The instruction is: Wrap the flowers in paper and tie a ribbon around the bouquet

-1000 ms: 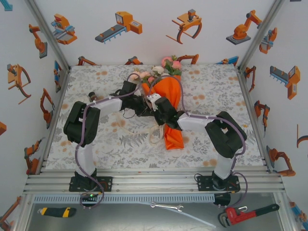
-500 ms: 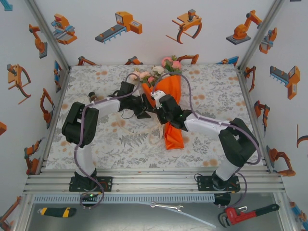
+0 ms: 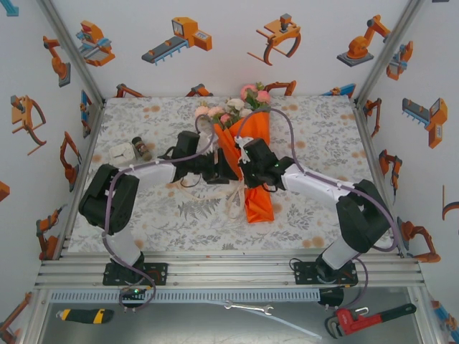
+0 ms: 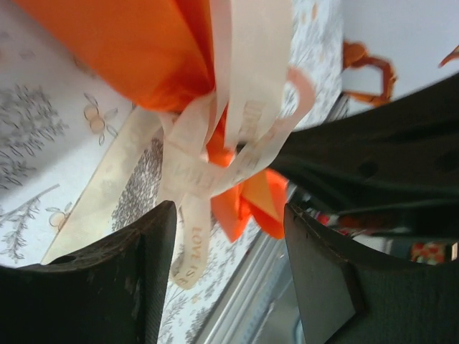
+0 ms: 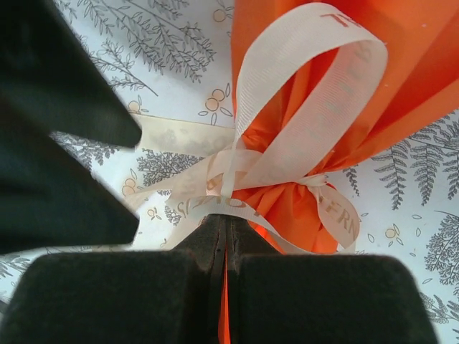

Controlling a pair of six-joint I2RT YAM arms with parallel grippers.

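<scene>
The bouquet [image 3: 251,147] lies mid-table, pink and cream flowers [image 3: 237,107] at the far end of the orange paper [image 3: 258,204] cone. The cream ribbon [image 5: 301,107] is knotted in a bow at its waist. In the left wrist view the knot [image 4: 193,168] hangs just beyond my left gripper [image 4: 229,215], which stands open with a loose ribbon tail beside its left finger [image 4: 107,287]. My left gripper [image 3: 228,170] is at the waist's left side. My right gripper [image 5: 226,216] is shut, a ribbon strand lying across its tips; I cannot tell if it is pinched. It [image 3: 252,175] sits over the waist.
A small white and dark object [image 3: 130,150] lies on the tablecloth at the back left. Loose ribbon tails [image 3: 231,204] trail left of the cone's narrow end. Below the table's front rail lie a spanner [image 3: 247,308], a red pipe wrench [image 3: 366,319] and a knife [image 3: 84,314].
My left gripper has opened and let go of the ribbon, and its arm has swung out to the left at the elbow. The right arm has straightened, its elbow swinging right, with the gripper still shut.
</scene>
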